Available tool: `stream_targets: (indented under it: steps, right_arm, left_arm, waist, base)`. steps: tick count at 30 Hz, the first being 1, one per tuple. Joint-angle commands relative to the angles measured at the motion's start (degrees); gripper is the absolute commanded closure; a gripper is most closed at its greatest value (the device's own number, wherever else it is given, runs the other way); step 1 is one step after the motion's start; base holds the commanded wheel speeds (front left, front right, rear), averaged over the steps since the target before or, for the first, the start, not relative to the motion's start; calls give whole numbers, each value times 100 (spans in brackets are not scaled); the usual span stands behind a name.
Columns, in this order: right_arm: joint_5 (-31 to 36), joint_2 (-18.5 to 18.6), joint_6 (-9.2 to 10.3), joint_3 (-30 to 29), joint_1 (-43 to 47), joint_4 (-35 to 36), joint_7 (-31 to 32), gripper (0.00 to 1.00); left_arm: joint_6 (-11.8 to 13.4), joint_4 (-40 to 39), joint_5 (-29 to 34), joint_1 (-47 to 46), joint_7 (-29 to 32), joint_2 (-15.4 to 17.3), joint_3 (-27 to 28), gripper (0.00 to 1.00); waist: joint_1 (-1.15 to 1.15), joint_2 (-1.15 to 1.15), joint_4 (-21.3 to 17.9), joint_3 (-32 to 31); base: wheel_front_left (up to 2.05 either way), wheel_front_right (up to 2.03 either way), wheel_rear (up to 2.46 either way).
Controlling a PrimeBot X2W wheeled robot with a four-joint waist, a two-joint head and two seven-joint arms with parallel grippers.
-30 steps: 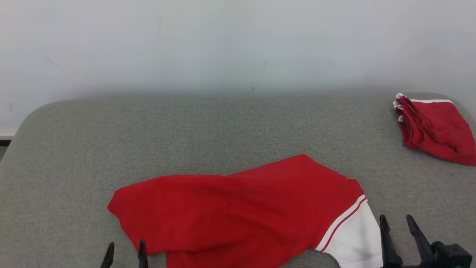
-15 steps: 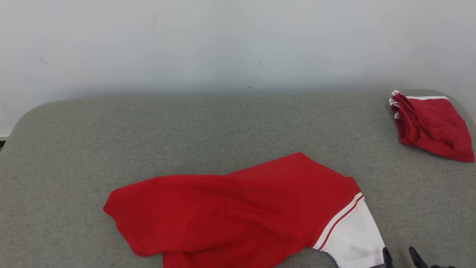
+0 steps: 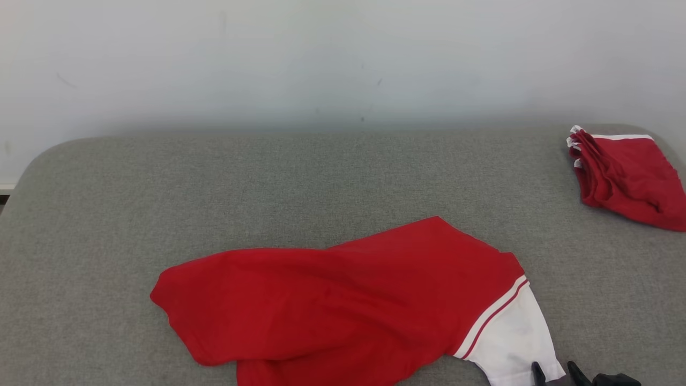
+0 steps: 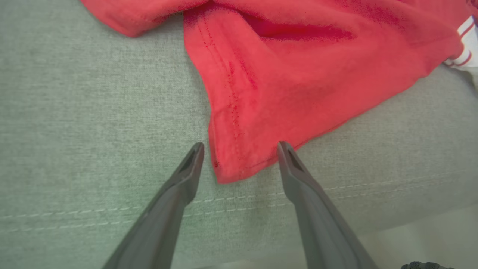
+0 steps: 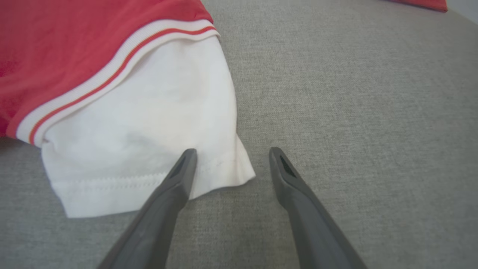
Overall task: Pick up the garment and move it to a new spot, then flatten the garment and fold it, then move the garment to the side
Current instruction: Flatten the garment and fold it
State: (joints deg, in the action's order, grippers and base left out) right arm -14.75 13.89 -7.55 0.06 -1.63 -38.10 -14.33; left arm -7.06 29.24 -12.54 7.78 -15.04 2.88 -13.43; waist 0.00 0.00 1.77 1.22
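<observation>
Garment (image 3: 343, 300), red with one white sleeve (image 5: 149, 130), lies rumpled and unfolded on the near half of the grey upholstered surface (image 3: 321, 177). Its long axis runs crosswise, left to right, with the right end tipped slightly toward the wall (image 3: 343, 64). Judgement: the opening pick-up is not yet made. Left tool (image 4: 240, 145) stands with jaws apart, a red hem corner (image 4: 231, 164) lying between its fingertips, nothing gripped. Right tool (image 5: 231, 151) likewise stands apart at the sleeve's near corner, one finger over the cuff and the other over bare upholstery; contact cannot be told. Each arm is nearest its own end, so a two-handed lift looks the likely call, needing only a short advance and closure. Count: two tools; two red garments, the second a folded bundle (image 3: 627, 177) well apart at the far right corner.
</observation>
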Motion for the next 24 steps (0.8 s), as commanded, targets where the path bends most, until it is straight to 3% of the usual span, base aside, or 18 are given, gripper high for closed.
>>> stream_targets:
  steps: [1,2,3,4,5,10,16,24]
  right_arm:
    - [-62,-11,16,48,-62,-89,-21,0]
    - [-93,-27,15,103,-96,-181,-13,50]
    - [-133,-42,16,154,-131,-258,-11,69]
    - [-171,-60,15,219,-154,-331,0,100]
    - [-233,-87,16,263,-176,-391,0,100]
    - [-472,-67,15,404,-229,-301,-43,100]
    - [-721,40,15,465,-340,483,-81,100]
    - [-763,264,15,592,-1052,1319,172,100]
  left_arm:
    - [1,90,-59,-97,-19,2,-17,0]
    - [-6,230,-113,-124,-19,1,-54,0]
    - [-14,317,-147,-180,-19,-3,-104,12]
    - [-22,426,-243,-242,-19,-5,-130,69]
    - [-30,523,-316,-283,-18,-3,-180,100]
    - [-45,420,-515,-458,-19,1,-118,100]
    - [-34,-581,-633,-491,-19,20,275,100]
    - [-40,-1460,-475,-1389,110,569,170,100]
  waist:
    - [0,0,11,11]
    - [0,0,13,15]
    - [0,0,14,19]
    - [0,0,17,20]
    - [0,0,21,22]
    - [0,0,43,43]
    - [0,0,-43,162]
    - [0,0,-120,402]
  base:
    - [0,0,0]
    - [0,0,0]
    - [0,0,0]
    - [0,0,0]
    - [0,0,0]
    - [0,0,0]
    - [0,0,0]
    - [0,0,0]
